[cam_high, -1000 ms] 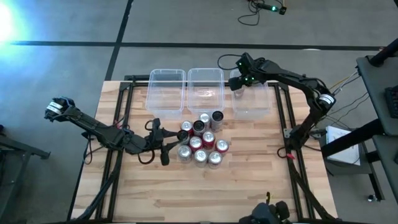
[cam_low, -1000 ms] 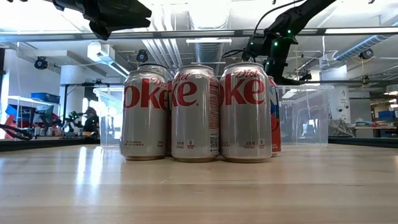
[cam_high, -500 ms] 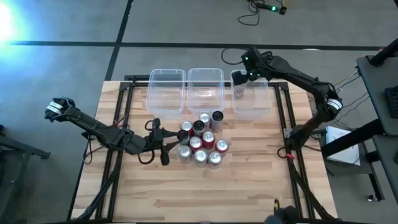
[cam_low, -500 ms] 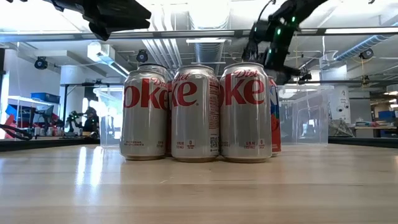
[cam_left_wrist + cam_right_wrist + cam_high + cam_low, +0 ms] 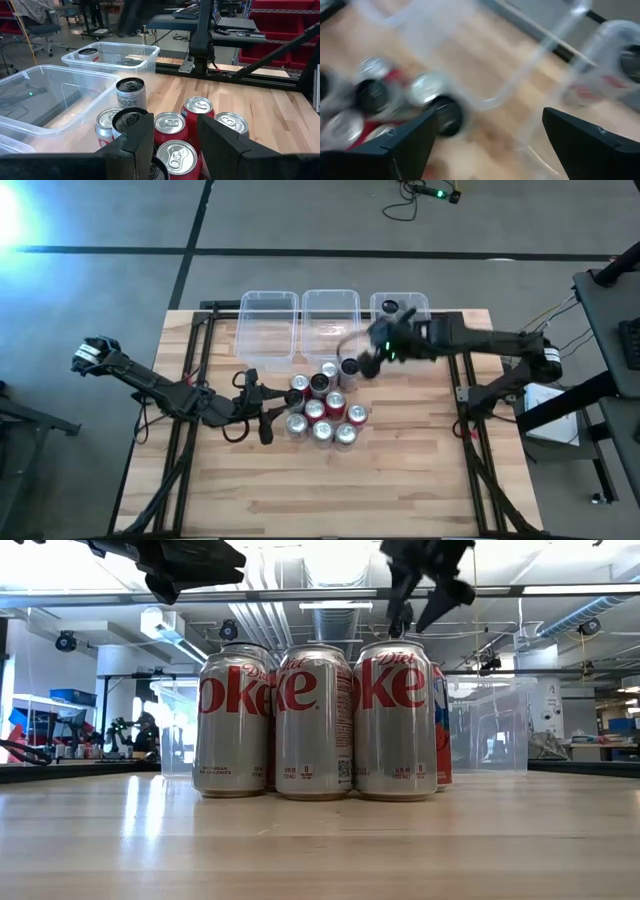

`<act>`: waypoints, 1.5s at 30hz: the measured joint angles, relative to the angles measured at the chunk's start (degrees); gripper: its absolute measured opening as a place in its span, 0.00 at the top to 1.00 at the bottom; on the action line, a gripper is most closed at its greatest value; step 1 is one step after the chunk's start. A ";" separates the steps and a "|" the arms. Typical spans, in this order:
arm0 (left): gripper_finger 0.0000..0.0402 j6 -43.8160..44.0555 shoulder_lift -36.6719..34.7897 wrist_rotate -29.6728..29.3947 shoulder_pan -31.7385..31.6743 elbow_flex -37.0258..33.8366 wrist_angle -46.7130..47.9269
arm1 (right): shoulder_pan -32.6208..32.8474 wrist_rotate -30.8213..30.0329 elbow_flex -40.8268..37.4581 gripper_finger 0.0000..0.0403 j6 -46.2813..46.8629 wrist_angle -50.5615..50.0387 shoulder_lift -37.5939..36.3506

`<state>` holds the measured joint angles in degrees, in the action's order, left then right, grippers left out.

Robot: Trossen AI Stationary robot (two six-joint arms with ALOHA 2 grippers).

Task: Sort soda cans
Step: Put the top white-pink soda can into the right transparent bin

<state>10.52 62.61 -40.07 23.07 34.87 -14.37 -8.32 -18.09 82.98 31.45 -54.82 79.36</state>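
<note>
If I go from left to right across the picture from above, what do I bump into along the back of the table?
Left clear plastic bin → middle clear plastic bin → right clear plastic bin with one black-topped soda can inside. The right gripper, fingers open, hangs in front of the bins, above the table.

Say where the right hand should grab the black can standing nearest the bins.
Grip the black can across its round side wall just under the black top, coming straight down. It stands upright at the cluster's edge, and the open right hand is beside it.
</note>
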 joint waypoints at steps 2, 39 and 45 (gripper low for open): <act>0.67 0.13 0.00 0.00 0.00 0.00 0.00 | 4.06 -1.07 0.00 0.11 -1.87 0.53 0.91; 0.67 2.01 0.00 0.09 -0.09 -0.02 1.83 | 0.02 12.29 -0.22 0.10 -34.80 7.29 14.44; 0.67 2.01 0.00 0.09 -0.09 -0.02 1.85 | -0.01 13.19 -0.27 0.10 -34.50 6.98 14.53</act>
<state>12.53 62.61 -39.99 22.98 34.85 -12.52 -8.33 -4.90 82.72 -3.05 -47.84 93.89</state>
